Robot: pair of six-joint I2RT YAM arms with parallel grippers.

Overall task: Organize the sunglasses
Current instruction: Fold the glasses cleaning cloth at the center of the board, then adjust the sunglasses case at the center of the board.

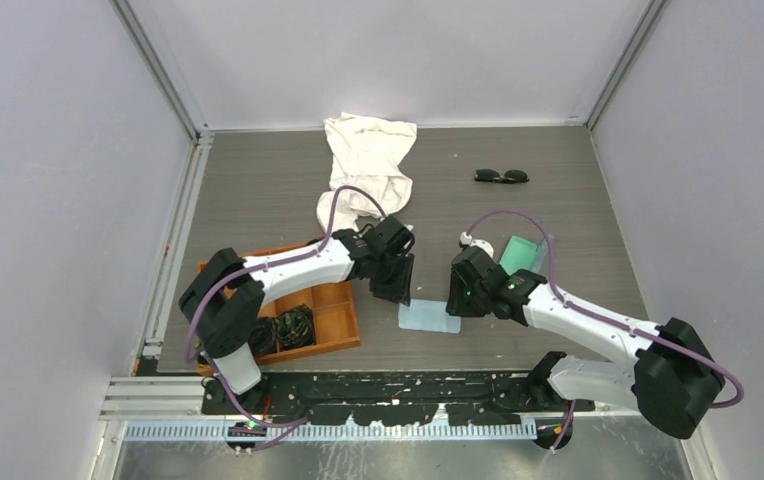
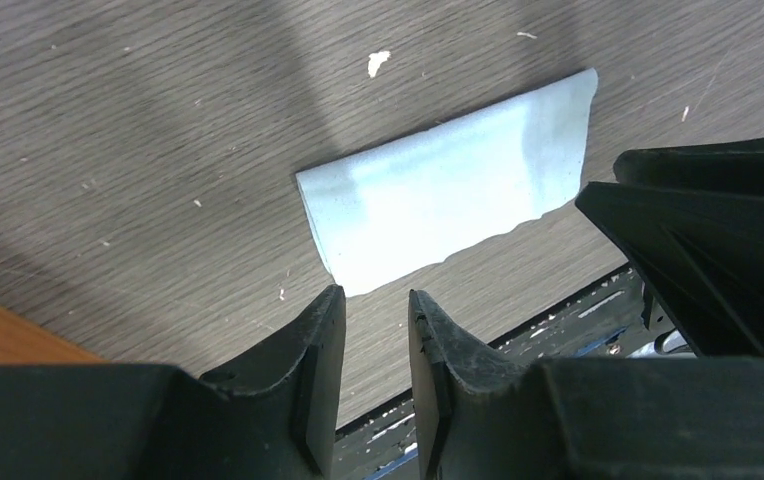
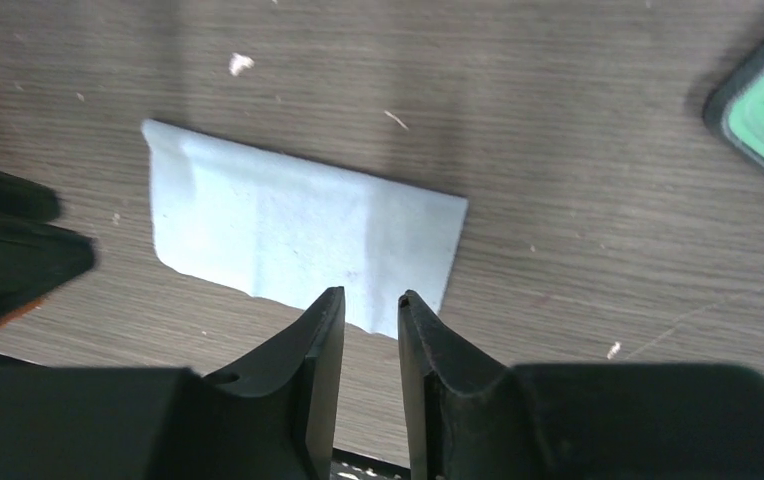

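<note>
The grey wood-grain worktop point(image 1: 258, 190) filled the floor of the white-walled cell. Across its near half reached the two arms: the left arm point(image 1: 298, 268) stretched from the near left toward the middle, and the right arm point(image 1: 588, 320) came in from the near right, their ends facing each other.

A crumpled white cloth point(image 1: 366, 160) lay at the far middle, running from the back wall down toward the left arm's wrist. At the near left sat an orange-brown wooden tray point(image 1: 336, 308), partly under the left arm, with black coiled bundles point(image 1: 293, 327) in its near compartment.

The left pincer point(image 2: 376, 300) pointed down with its jaws a narrow gap apart and nothing between them, hovering over the near corner of a folded pale blue cloth point(image 2: 448, 200). The right pincer point(image 3: 371, 300) stood the same way, slightly parted and empty, above the opposite near edge of that cloth. The blue cloth lay flat on the worktop between the two.

A glasses case point(image 1: 520, 252) with a mint-green lining lay open just beyond the right wrist.

The sunglasses point(image 1: 502, 176) rested on the worktop at the far right, lenses side by side, well apart from both pincers, the case and the white cloth.
</note>
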